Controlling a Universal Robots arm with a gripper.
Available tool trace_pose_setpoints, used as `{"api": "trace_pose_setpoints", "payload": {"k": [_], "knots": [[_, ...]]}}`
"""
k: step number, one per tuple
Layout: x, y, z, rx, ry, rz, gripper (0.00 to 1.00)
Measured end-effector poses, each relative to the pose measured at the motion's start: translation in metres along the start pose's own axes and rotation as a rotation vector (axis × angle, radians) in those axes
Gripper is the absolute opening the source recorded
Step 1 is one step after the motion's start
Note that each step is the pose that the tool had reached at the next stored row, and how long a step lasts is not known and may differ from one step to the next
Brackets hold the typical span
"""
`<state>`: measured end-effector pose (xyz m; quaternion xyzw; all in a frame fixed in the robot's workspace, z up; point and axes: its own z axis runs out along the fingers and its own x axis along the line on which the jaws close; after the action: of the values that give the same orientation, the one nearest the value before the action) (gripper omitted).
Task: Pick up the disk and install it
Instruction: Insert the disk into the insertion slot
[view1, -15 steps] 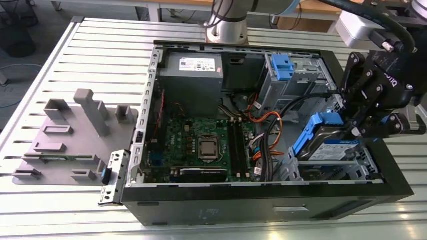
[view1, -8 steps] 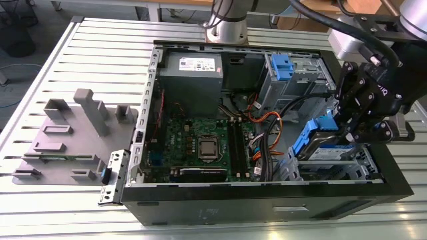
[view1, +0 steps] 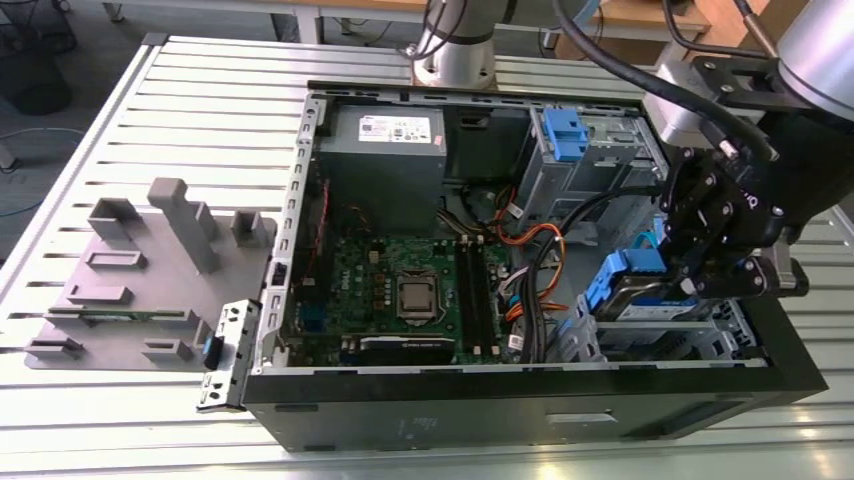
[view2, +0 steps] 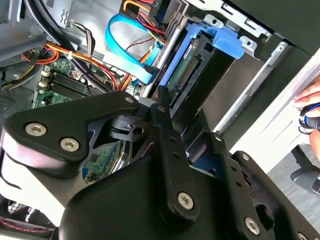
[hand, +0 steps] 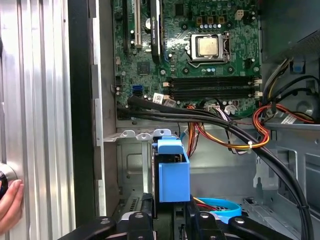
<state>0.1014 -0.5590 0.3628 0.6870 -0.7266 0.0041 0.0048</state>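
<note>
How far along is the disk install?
Done: pickup; the gripper is shut on the disk. In hand: disk held tilted over the drive bay inside the case, exterior view's right. Left: seating; its blue rails stand above the bay frame.

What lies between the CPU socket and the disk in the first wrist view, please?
In the first wrist view, the memory slots and a bundle of black cables run across between the CPU socket and the disk.

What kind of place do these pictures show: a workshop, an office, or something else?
Probably a robotics laboratory or test bench. An open desktop computer case lies on a slatted metal table beside a grey fixture block, and the arm's gripper holds the disk.
</note>
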Motion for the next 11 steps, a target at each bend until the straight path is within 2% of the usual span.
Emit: {"api": "trace_pose_setpoints", "payload": {"k": [11], "knots": [[-0.0002,0.0000,0.0184,-0.0003,0.0001,0.000,0.35]]}}
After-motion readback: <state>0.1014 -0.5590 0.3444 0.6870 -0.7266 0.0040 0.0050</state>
